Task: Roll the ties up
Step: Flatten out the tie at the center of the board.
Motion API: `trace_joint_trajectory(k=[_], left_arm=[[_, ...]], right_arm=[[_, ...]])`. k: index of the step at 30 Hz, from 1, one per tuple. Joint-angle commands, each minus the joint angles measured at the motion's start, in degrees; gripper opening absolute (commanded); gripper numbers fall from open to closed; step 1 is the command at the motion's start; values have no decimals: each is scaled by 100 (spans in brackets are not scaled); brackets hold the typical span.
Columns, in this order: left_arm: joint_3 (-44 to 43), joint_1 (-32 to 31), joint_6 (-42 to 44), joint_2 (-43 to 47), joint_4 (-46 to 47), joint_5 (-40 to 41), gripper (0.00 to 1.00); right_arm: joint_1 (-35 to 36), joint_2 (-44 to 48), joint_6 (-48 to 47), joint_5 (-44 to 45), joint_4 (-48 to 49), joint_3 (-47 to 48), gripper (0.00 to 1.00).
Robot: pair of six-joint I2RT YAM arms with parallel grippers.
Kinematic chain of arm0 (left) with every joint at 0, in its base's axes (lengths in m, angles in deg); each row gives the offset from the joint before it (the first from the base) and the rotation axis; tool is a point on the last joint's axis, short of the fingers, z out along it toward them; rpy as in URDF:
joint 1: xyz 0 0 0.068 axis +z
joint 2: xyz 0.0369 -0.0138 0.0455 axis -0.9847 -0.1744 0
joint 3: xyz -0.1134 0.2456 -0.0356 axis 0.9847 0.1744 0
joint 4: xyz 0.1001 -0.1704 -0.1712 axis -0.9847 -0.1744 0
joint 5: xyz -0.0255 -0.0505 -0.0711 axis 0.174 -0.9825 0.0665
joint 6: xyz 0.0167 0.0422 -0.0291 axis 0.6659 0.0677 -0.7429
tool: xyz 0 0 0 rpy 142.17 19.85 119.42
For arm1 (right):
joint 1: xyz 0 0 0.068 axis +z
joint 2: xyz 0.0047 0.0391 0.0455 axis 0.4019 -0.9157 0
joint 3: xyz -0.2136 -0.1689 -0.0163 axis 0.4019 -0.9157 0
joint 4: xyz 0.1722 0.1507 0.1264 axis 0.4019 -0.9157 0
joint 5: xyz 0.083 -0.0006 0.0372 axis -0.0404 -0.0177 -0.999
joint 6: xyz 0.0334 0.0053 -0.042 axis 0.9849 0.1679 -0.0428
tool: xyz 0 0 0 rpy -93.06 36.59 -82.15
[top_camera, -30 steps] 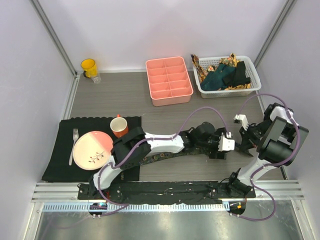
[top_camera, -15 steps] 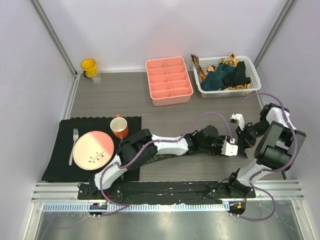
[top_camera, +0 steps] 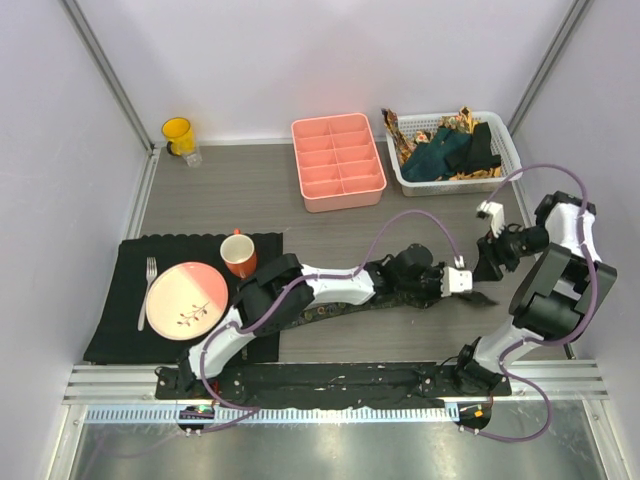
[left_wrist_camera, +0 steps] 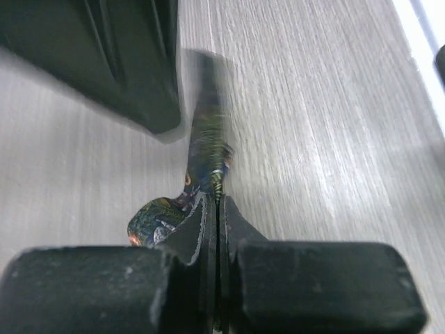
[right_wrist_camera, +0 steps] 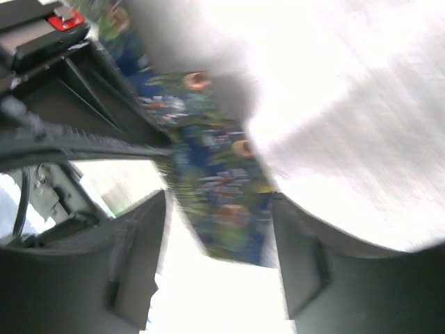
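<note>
Left gripper (left_wrist_camera: 217,200): we are watching it pinching the dark narrow multicolour-patterned fabric tie (left_wrist_camera: 207,136).
Right gripper (right_wrist_camera: 219,212): we are finding it spread.

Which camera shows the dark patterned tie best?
Right wrist: the tie sits between the open fingers of the right gripper, its multicoloured print visible despite blur. Left wrist shows a thin edge-on strip pinched in the left gripper. Top external: mostly hidden under the left arm.
</note>
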Motion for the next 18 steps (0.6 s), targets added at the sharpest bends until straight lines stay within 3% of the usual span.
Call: trace_joint_trajectory(k=[1, 5, 10, 18], left_arm=[[62, 432, -1804, 322, 377, -795, 0], [-69, 810, -3536, 200, 903, -1577, 0], [35, 1048, -5266, 85, 1616, -1754, 0], [448, 1373, -6526, 68, 2240, -1578, 0]], right_arm=[[-540, -181, 258, -816, -938, 697, 69], [-823, -252, -31, -1037, -947, 760, 70], [-876, 124, -462, -1292, -947, 198, 73], [-1060, 363, -506, -1617, -938, -119, 82]])
